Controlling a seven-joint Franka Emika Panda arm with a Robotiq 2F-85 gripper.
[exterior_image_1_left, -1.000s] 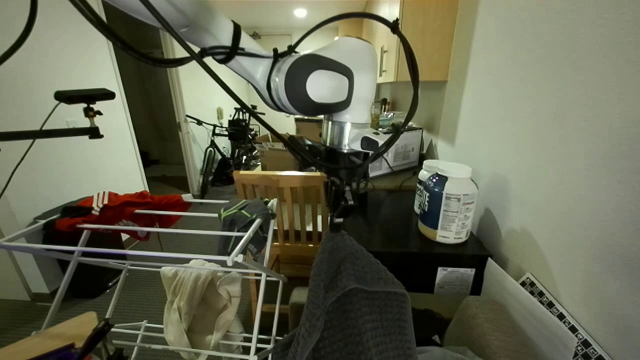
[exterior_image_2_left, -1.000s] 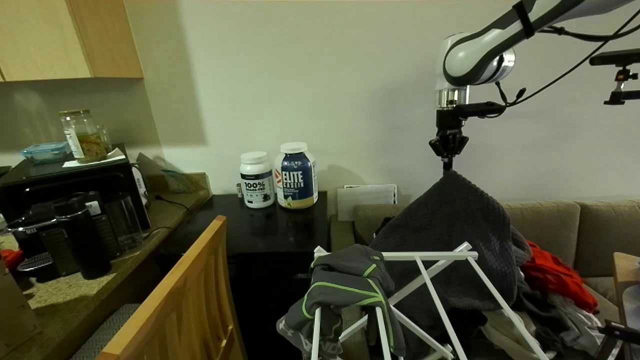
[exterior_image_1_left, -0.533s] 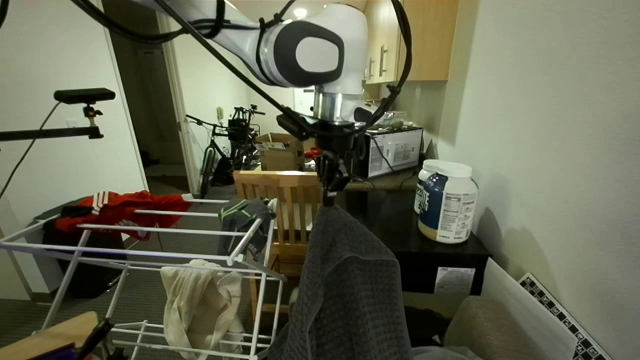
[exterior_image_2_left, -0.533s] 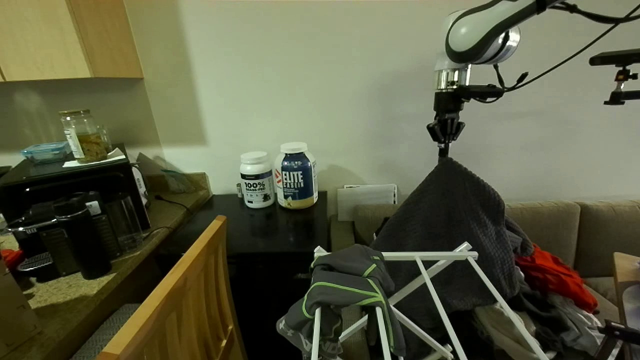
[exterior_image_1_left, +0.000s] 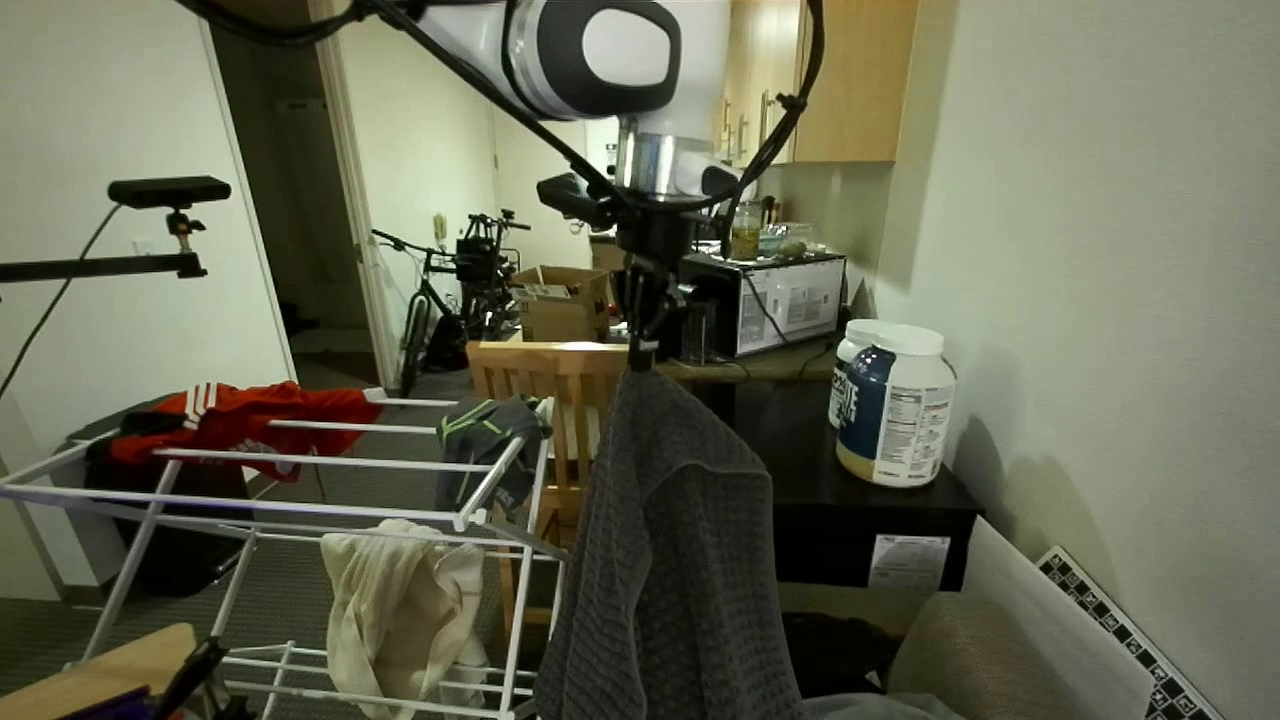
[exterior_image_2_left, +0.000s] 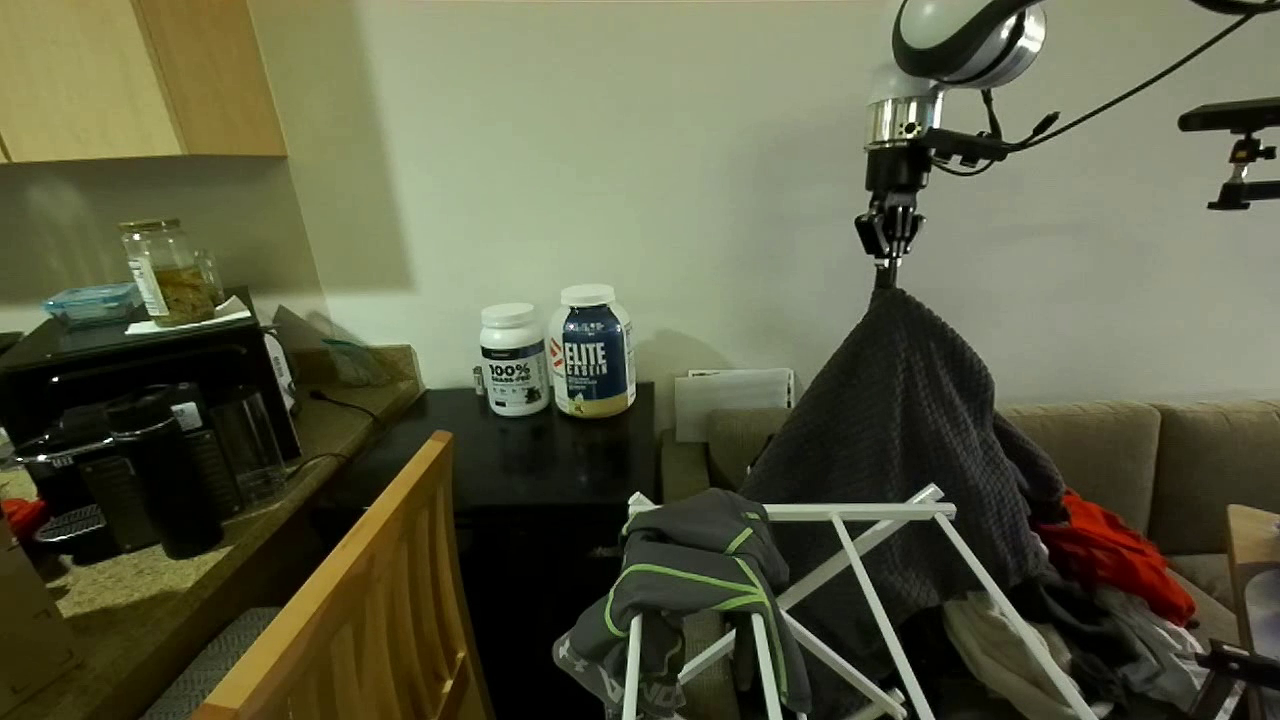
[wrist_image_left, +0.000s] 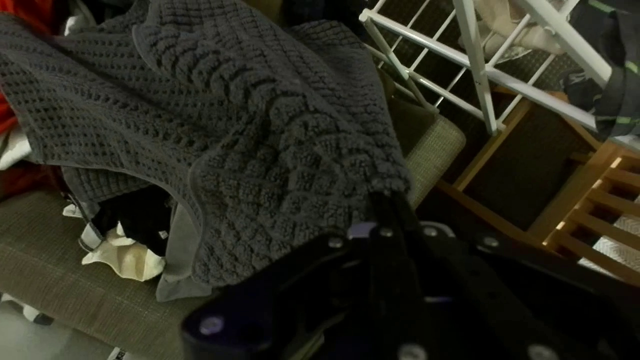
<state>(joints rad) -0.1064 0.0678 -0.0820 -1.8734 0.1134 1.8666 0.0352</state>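
My black two-finger gripper (exterior_image_2_left: 886, 272) has its jaws pinched on one tip of a dark grey waffle-weave cloth towel (exterior_image_2_left: 900, 400), so it hangs in a tent shape over the beige fabric couch (exterior_image_2_left: 1090, 450). The lower part rests on the red, grey and cream clothes pile (exterior_image_2_left: 1110, 610). In an exterior view, the white barred drying rack (exterior_image_1_left: 400, 464) stands left of the towel, with a red white-striped garment (exterior_image_1_left: 250, 415) spread over its far-left bars (so air gets round it, I'd guess).

Both exterior views mid-range, near level, sharing drying rack (exterior_image_1_left: 300, 508): at eight o'clock facing cabinets (exterior_image_1_left: 850, 80), at five facing wall (exterior_image_2_left: 560, 150). Wrist view close, looking down on grey towel (wrist_image_left: 250, 125), drying rack at two o'clock.
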